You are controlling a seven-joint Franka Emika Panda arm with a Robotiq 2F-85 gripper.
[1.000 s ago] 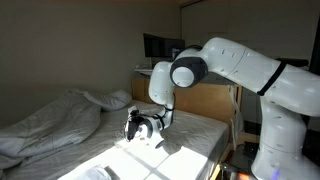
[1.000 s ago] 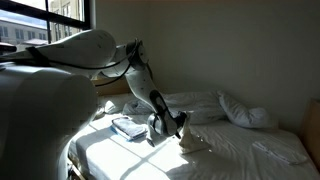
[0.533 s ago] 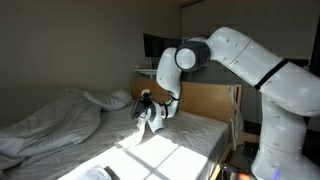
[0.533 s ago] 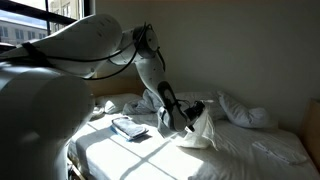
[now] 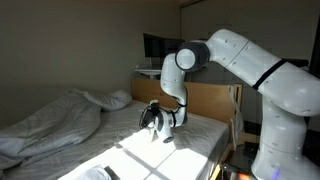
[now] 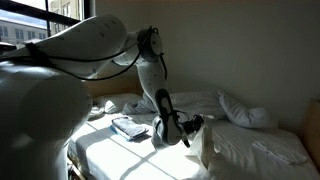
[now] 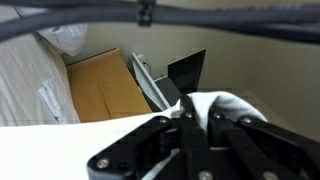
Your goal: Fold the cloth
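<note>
Bedroom, dim, with a sun patch across the bed. Claw sits low over the bed, with the wooden headboard at its 2 o'clock. Its jaws are pinched almost fully together on a raised bit of the cloth. Wrist view agrees: white fabric is bunched at the closed fingertips. In an exterior view the lifted part hangs at 4 o'clock of the claw; the rest lies flat on the bed. Duvet is at 9 o'clock and pillow at 10 o'clock, both well apart.

Risks:
- Thin pinch could slip if the trailing fabric drags on the bed.
- Only one corner is held, so the fold may land skewed or bunched.
- Elbow may clip the headboard.
</note>
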